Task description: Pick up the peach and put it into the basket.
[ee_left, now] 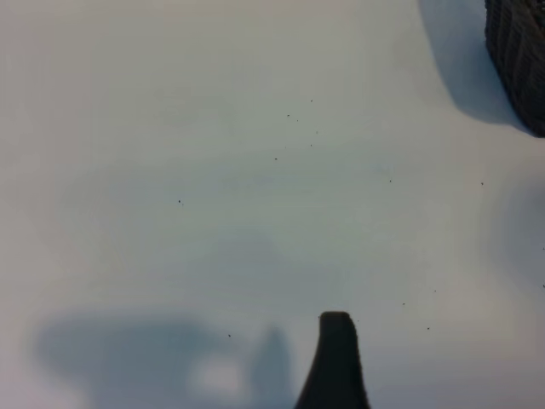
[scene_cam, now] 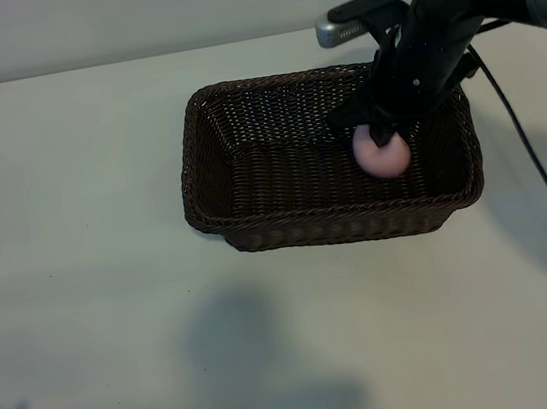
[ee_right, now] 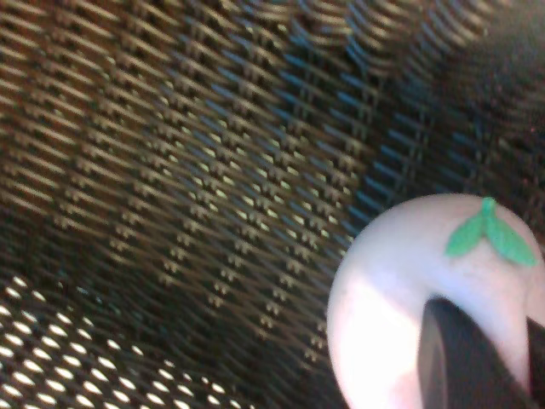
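From the outside camera I see a pale table [scene_cam: 83,290] with the basket [scene_cam: 256,222], dark brown wicker, sitting toward the right of centre. My right arm reaches in from the upper right, and its right gripper [scene_cam: 382,135] points steeply down inside the basket, near the right end. The peach [scene_cam: 382,156], a small pale-pink ball, sits directly under the fingers, low over the basket floor. From this angle I cannot tell whether the fruit rests on the weave or hangs just above it.

The right wrist camera gives me what the outside view hides. It looks straight at the woven wall and floor of the basket [ee_right: 170,170], with light showing through the gaps in the wicker. The peach [ee_right: 400,281] fills one corner, its small green leaves [ee_right: 490,232] plainly visible. One dark finger [ee_right: 456,362] lies against the peach's skin. The fingers are close together against the fruit, not around it; I cannot tell whether they are staying firm or loosening.

The left wrist camera shows a different part of the scene: bare table [ee_left: 213,170], soft shadows, and only a sliver of the basket [ee_left: 519,60] at the edge of the frame. One dark fingertip [ee_left: 335,362] of the left gripper pokes into view over the table; its fingers stand wide apart, holding nothing. The left arm is idle, away from the basket.
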Tool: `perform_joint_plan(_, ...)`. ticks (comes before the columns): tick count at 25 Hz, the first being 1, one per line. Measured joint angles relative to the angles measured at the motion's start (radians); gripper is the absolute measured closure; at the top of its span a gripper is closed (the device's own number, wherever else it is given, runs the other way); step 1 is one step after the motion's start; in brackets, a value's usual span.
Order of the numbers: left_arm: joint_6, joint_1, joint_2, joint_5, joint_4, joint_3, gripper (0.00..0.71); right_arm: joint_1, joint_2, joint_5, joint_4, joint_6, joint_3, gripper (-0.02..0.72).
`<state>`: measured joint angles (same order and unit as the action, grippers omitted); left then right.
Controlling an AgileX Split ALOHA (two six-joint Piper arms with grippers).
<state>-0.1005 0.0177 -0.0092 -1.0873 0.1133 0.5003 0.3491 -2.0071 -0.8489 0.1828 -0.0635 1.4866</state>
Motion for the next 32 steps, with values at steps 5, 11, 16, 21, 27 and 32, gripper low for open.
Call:
perform_joint_plan(5, 0.0, 0.0, 0.0, 0.0, 0.0, 0.0, 0.112, 0.0, 0.003, -0.059, 0.0, 0.0, 0.054, 0.329)
perform_joint_plan(11, 0.0, 0.0, 0.0, 0.0, 0.0, 0.0, 0.112, 0.0, 0.069, -0.094, 0.0, 0.0, 0.07, 0.07)
perform_joint_plan(16, 0.0, 0.0, 0.0, 0.0, 0.0, 0.0, 0.112, -0.006, 0.164, -0.109, -0.068, 0.006, 0.071, 0.091)
perform_joint_plan(21, 0.0, 0.0, 0.0, 0.0, 0.0, 0.0, 0.112, -0.109, 0.209, -0.161, -0.123, 0.012, 0.074, 0.118)
perform_joint_plan(27, 0.0, 0.0, 0.0, 0.0, 0.0, 0.0, 0.112, -0.331, 0.21, -0.192, -0.165, 0.005, 0.074, 0.12)
perform_joint_plan(32, 0.0, 0.0, 0.0, 0.0, 0.0, 0.0, 0.112, -0.502, 0.21, -0.198, -0.192, 0.015, 0.074, 0.12)
